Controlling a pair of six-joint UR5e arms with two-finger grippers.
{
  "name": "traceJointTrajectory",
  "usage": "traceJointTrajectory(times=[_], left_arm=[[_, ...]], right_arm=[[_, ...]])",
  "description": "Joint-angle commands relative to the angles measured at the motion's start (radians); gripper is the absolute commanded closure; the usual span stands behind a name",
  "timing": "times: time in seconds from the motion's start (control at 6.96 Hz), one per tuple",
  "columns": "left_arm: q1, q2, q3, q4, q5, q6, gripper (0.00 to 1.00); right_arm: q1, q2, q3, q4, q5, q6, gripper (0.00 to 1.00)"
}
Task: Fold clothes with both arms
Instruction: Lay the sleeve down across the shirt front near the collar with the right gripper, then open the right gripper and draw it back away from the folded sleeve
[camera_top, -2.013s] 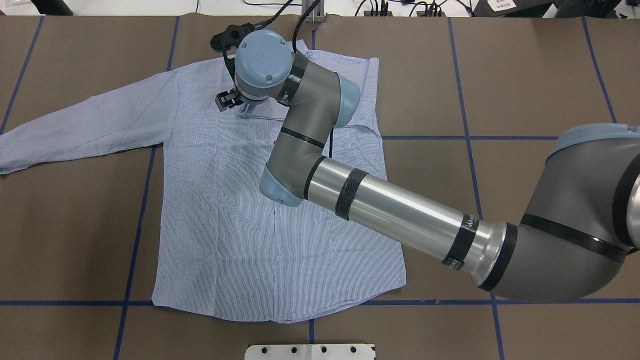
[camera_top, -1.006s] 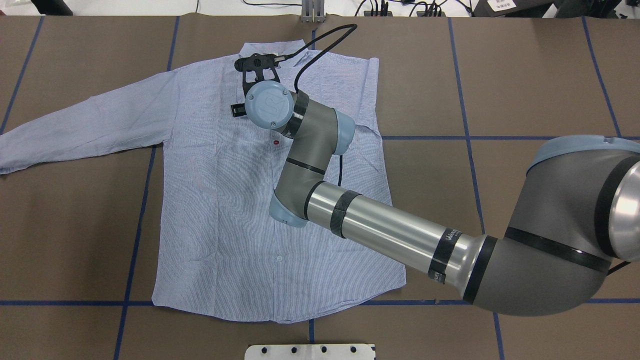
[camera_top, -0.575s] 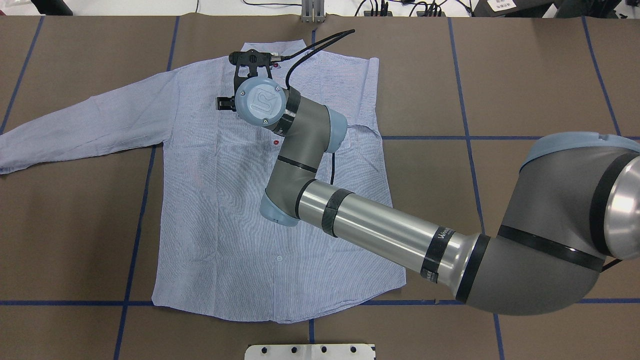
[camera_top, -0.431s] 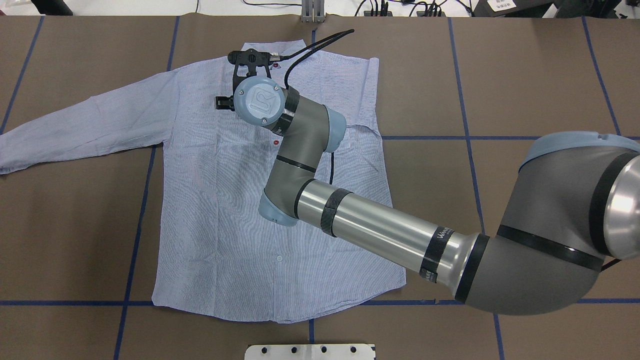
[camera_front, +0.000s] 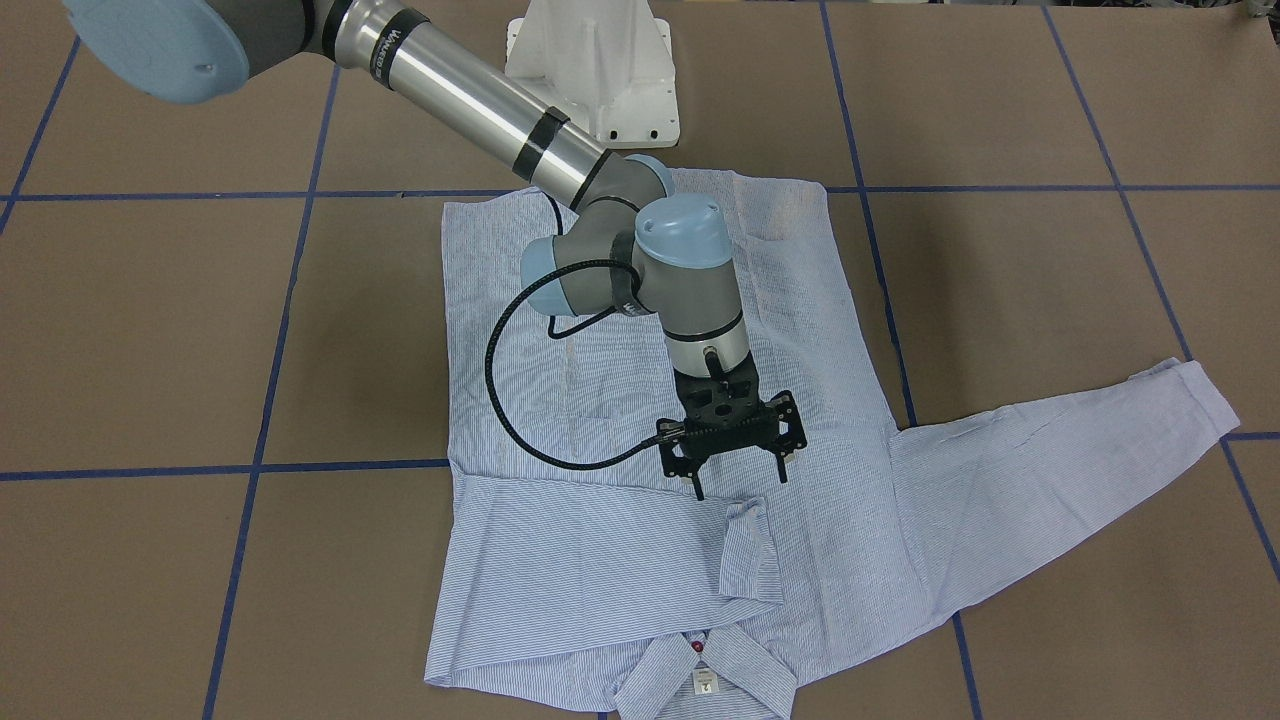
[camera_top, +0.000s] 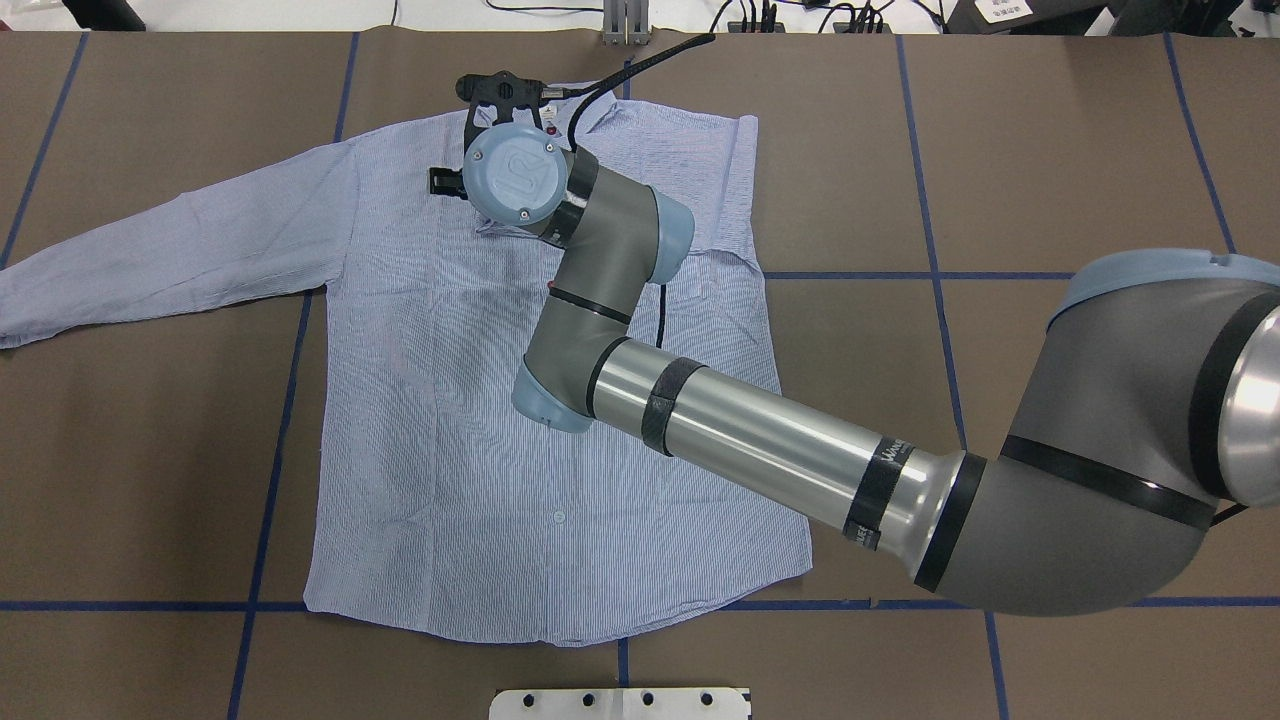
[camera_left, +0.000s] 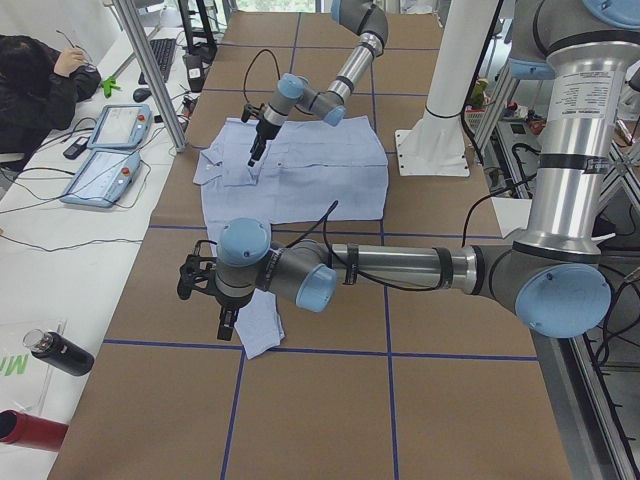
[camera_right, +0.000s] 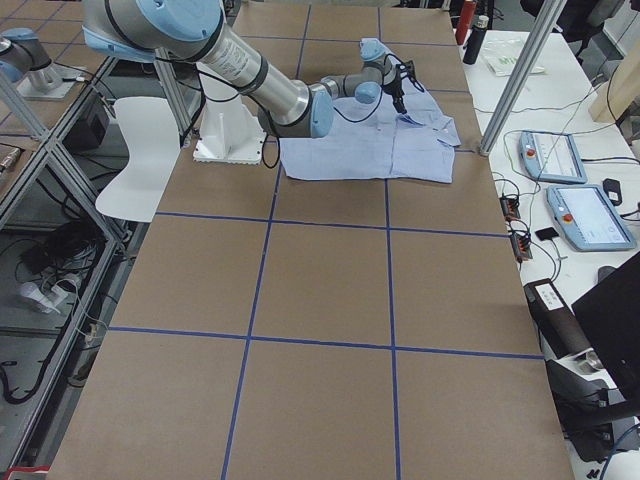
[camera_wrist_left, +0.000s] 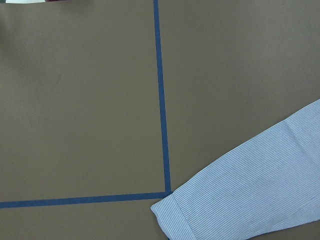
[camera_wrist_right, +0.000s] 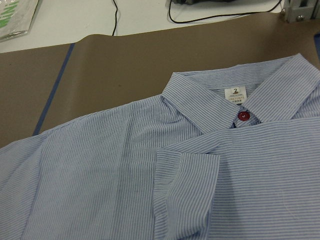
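Brown table (camera_top: 1050, 150): paper-covered and crossed by blue tape lines (camera_wrist_left: 161, 100).
Shirt (camera_top: 450, 450): lies flat, buttoned and front up at the middle of the table, with its neck on the side away from my base.
Right arm (camera_top: 760, 445): reaches in from my right side across the shirt's chest.
Left arm (camera_left: 400, 265): stretches high over the table towards my left end.
Outstretched sleeve (camera_top: 170, 255): runs flat to my left; its cuff (camera_wrist_left: 172, 220) ends just beside a tape crossing, below my left wrist camera.
Folded sleeve (camera_front: 580, 545): is laid across the chest, its end lying just short of the collar.
Right gripper (camera_front: 740, 482): points down over the chest beside the folded sleeve's end, my fingers wide apart with nothing between them.
Left gripper (camera_left: 228, 328): hangs over the cuff; I cannot tell whether my fingers are spread or closed.
Collar (camera_wrist_right: 200, 107): flat, its label showing.
Button (camera_wrist_right: 244, 116): dark red, fastened at the neck.
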Motion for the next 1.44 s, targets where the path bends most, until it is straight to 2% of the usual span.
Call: traceJointTrajectory(times=[0.0,0.29,0.43,0.72,0.86,1.29], left_arm=[[0.071,0.025,0.055,-0.162,0.031,-0.194,0.0],[0.192,0.088,0.073,-0.347,0.16,-0.41,0.01],[0.258,0.1,0.12,-0.457,0.226,-0.514,0.01],[0.33,0.099,0.243,-0.633,0.311,-0.631,0.02],[0.373,0.099,0.245,-0.636,0.364,-0.656,0.03],[0.441,0.094,0.26,-0.636,0.374,-0.657,0.11]], right_arm=[[0.055,-0.022,0.249,-0.366,0.129,0.007,0.02],[0.134,-0.127,0.467,-0.596,0.305,-0.024,0.01],[0.17,-0.19,0.577,-0.712,0.356,-0.076,0.01],[0.234,-0.314,0.797,-0.939,0.396,-0.259,0.01],[0.277,-0.409,0.886,-0.945,0.448,-0.312,0.01],[0.302,-0.452,0.914,-0.942,0.453,-0.357,0.01]])
